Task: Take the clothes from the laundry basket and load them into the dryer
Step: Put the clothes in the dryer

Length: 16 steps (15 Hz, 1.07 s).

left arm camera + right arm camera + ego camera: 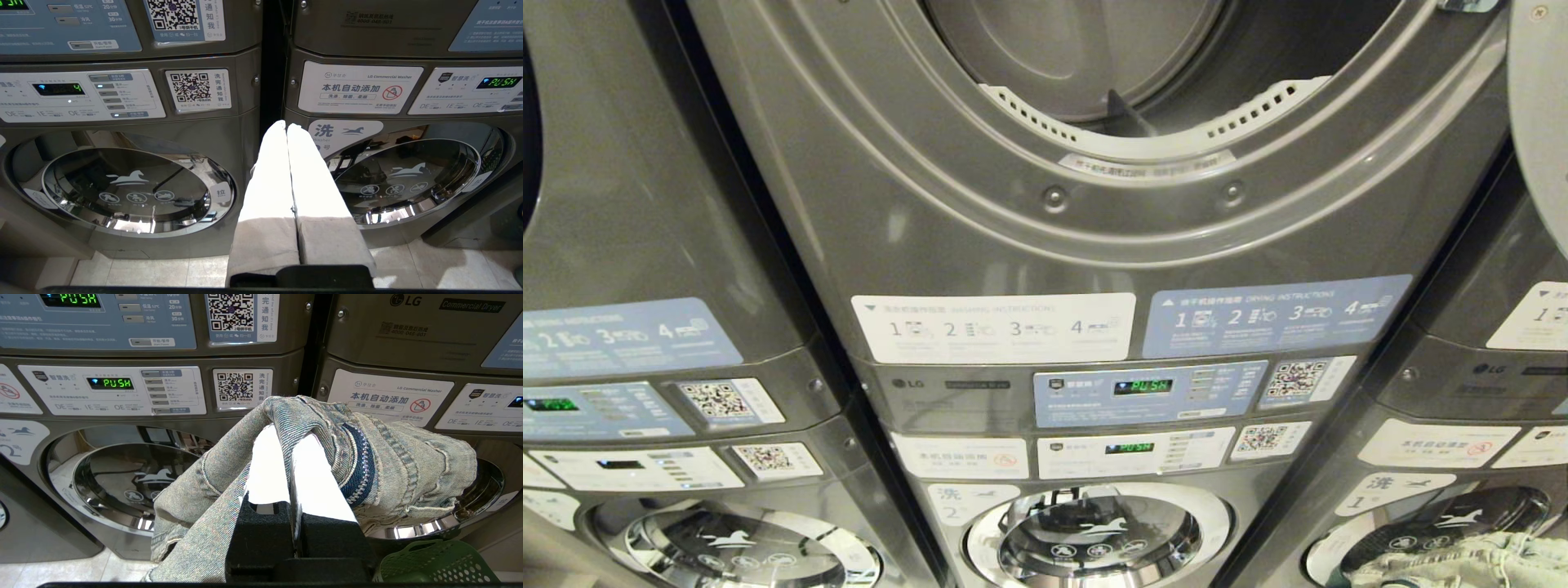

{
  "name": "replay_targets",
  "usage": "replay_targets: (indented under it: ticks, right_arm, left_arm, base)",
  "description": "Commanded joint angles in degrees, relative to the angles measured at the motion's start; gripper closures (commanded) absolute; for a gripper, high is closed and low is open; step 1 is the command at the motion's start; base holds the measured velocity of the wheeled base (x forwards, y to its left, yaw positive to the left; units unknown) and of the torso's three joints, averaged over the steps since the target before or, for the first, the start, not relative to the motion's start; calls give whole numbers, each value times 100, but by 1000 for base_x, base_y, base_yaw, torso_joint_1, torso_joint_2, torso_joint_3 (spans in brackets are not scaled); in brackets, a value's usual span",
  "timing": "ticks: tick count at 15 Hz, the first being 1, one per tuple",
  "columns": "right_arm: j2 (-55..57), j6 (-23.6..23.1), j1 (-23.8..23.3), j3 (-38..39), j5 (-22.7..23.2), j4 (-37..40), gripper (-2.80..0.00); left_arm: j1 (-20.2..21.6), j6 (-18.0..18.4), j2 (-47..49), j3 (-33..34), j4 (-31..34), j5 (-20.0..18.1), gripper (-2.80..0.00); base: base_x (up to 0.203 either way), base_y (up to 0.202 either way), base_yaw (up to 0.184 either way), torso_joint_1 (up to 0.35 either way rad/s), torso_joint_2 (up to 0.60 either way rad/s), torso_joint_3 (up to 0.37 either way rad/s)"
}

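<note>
The dryer (pixel 1045 237) fills the middle of the head view, its round drum mouth (pixel 1111 65) uncovered and its door (pixel 1539 122) swung out to the right. My right gripper (pixel 288 430) is shut on a fold of faded denim jeans (pixel 400 457), which drape over both fingers. It hangs low, in front of the washers beneath the dryer. A bit of those jeans (pixel 1437 563) shows at the head view's lower right. The green laundry basket (pixel 437 567) sits low and to the right of the right gripper. My left gripper (pixel 287 126) is shut and holds nothing.
Washer number 2 (pixel 1094 531) sits directly under the dryer, its chrome door closed. Identical stacks stand to the left (pixel 645 245) and right (pixel 1486 392). The left gripper points at the dark gap (pixel 271 81) between two washers, above pale floor tiles (pixel 163 271).
</note>
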Motion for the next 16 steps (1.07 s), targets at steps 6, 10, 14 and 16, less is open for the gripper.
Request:
replay_targets:
  ticks: [6, 10, 14, 16]
  right_arm:
    - [-4, 15, 0, 0, -5, -2, 0]
    - [-4, 23, 0, 0, -5, -2, 0]
    - [-4, 23, 0, 0, -5, -2, 0]
    - [-4, 18, 0, 0, -5, -2, 0]
  left_arm:
    - [0, 0, -2, 0, 4, 4, 0]
    - [0, 0, -2, 0, 4, 4, 0]
    - [0, 0, -2, 0, 4, 4, 0]
    - [0, 0, -2, 0, 4, 4, 0]
  base:
    - [0, 0, 0, 34, -74, -37]
    - [0, 0, 0, 0, 0, 0]
    - [96, 0, -2, 2, -5, 3]
    - [132, 0, -14, 21, 16, -2]
